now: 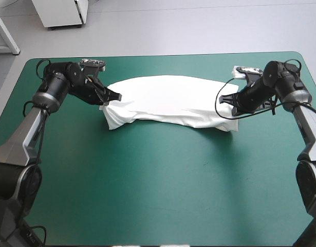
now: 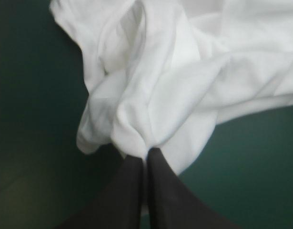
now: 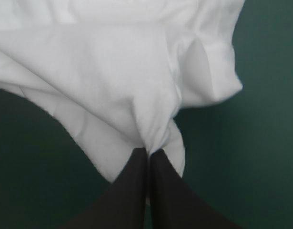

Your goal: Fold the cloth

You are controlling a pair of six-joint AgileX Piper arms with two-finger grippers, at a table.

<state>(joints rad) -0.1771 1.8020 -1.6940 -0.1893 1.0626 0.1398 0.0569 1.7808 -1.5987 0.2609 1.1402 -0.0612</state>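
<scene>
T-shirt: far half of table, long axis left–right, sagging between grippers | left gripper: pinching left end | right gripper: pinching right end | both arms equally near

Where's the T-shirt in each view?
High view: the T-shirt lies across the table's far middle, held at one end by the left hand and at the other by the right hand.
Left wrist view: T-shirt pinched in the left hand, spreading ahead of it.
Right wrist view: T-shirt pinched in the right hand, spreading ahead of it.
Shared landmark: the teal-green cover around the cloth.
</scene>
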